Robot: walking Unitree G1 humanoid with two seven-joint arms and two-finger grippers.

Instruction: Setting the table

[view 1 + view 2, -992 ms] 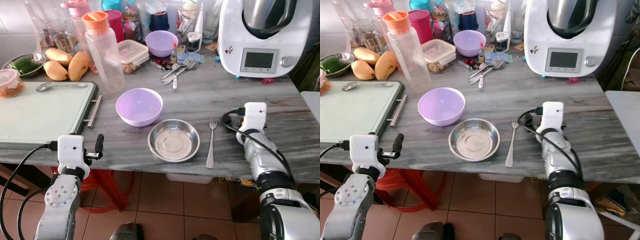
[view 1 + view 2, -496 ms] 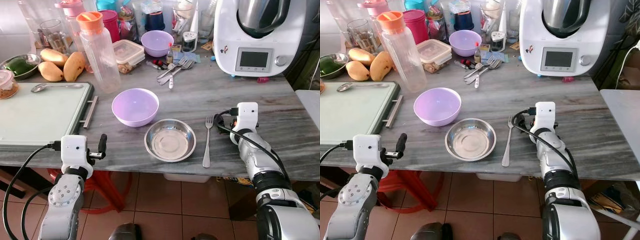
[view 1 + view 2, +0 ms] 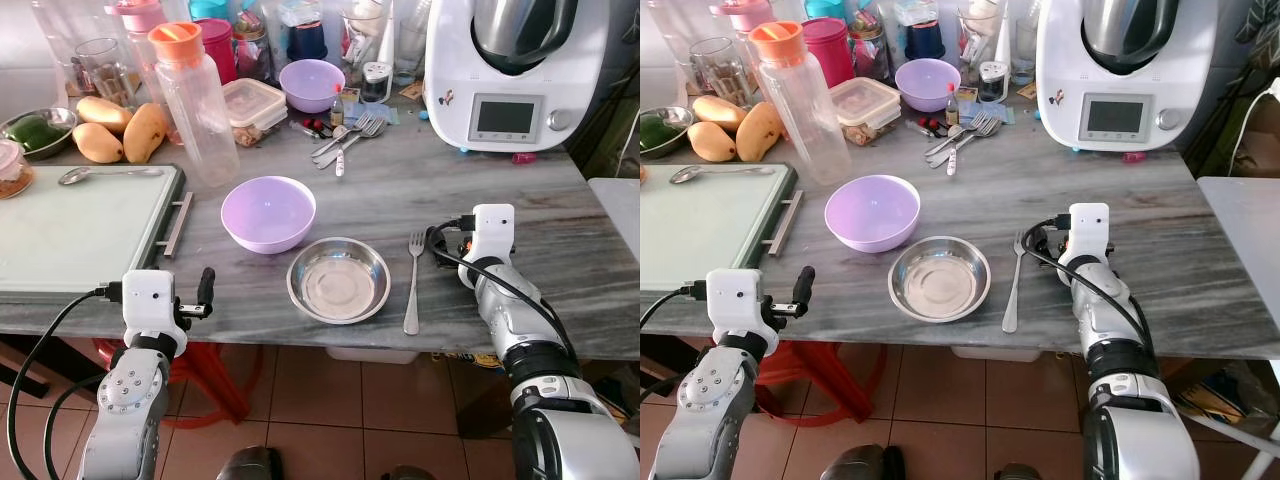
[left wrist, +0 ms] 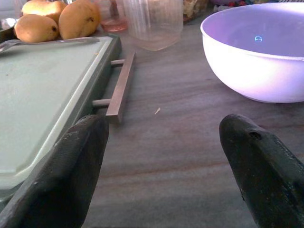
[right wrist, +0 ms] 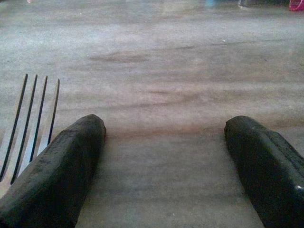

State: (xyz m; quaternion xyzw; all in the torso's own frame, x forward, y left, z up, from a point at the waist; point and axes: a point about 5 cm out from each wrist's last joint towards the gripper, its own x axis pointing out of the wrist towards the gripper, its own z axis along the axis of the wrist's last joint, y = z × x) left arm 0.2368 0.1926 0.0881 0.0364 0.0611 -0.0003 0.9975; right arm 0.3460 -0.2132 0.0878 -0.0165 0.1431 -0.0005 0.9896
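Note:
A steel plate (image 3: 338, 280) lies near the front edge of the marble table (image 3: 400, 190). Just behind it to the left stands a purple bowl (image 3: 268, 213). A fork (image 3: 413, 285) lies right of the plate, tines pointing away from me. My right gripper (image 5: 164, 161) rests low over the table just right of the fork's tines (image 5: 33, 109); it is open and holds nothing. My left gripper (image 4: 161, 166) hovers at the table's front edge, left of the plate. It is open and empty, and it faces the purple bowl (image 4: 256, 52) and the tray handle (image 4: 118, 90).
A pale green tray (image 3: 80, 225) with a spoon (image 3: 105, 174) fills the left side. Behind stand a clear bottle with an orange cap (image 3: 195, 105), mangoes (image 3: 120, 135), a lidded container (image 3: 258, 103), a second purple bowl (image 3: 312, 83), loose cutlery (image 3: 345, 135) and a white kitchen machine (image 3: 515, 70).
The whole view has shifted a little, so the camera moved. Both grippers stay open in about the same places; plate, bowl and fork lie where they were.

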